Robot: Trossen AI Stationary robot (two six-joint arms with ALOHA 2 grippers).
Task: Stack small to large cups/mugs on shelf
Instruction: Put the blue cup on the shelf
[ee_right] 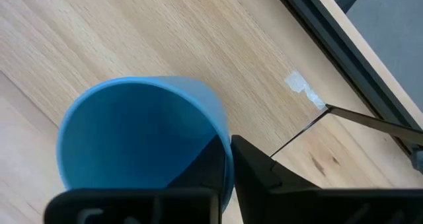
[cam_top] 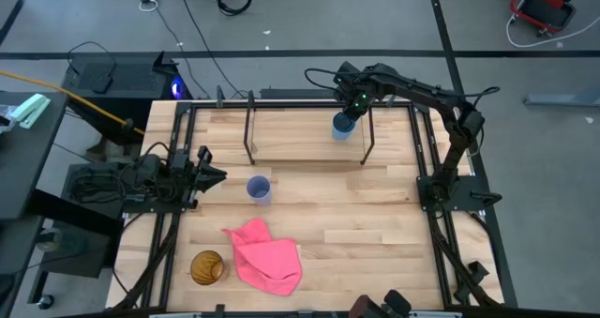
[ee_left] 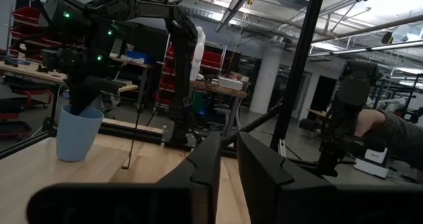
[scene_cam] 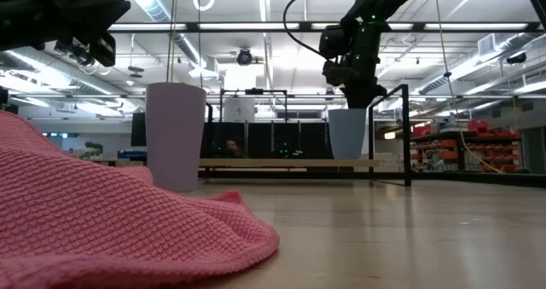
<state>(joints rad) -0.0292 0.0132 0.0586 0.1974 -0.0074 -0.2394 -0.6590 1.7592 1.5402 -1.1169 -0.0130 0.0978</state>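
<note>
The small blue cup (cam_top: pixel 344 126) (ee_right: pixel 139 138) stands upright on its base at the right end of the shelf (scene_cam: pixel 281 163), a low rack on thin black legs at the table's far side. My right gripper (cam_top: pixel 352 107) (ee_right: pixel 228 178) reaches down onto it from above, shut on its rim. The lavender cup (cam_top: pixel 259 189) (scene_cam: pixel 175 135) stands upright on the table in front of the shelf. The amber cup (cam_top: pixel 207 267) sits near the front left. My left gripper (cam_top: pixel 220 176) (ee_left: pixel 228 164) waits at the table's left edge, fingers nearly together, holding nothing. My right gripper has the blue cup's rim (ee_right: pixel 225 141) between its two fingers, one finger inside the cup and the other finger (ee_right: pixel 264 178) outside the wall. The fingers come from above, pointing steeply down. The cup stands upright with its base on the shelf top.
A crumpled pink cloth (cam_top: pixel 267 257) (scene_cam: pixel 102 221) lies at the table's near side beside the amber cup. The shelf's black legs (cam_top: pixel 249 130) stand at its ends. The rest of the shelf top to the left of the blue cup is bare.
</note>
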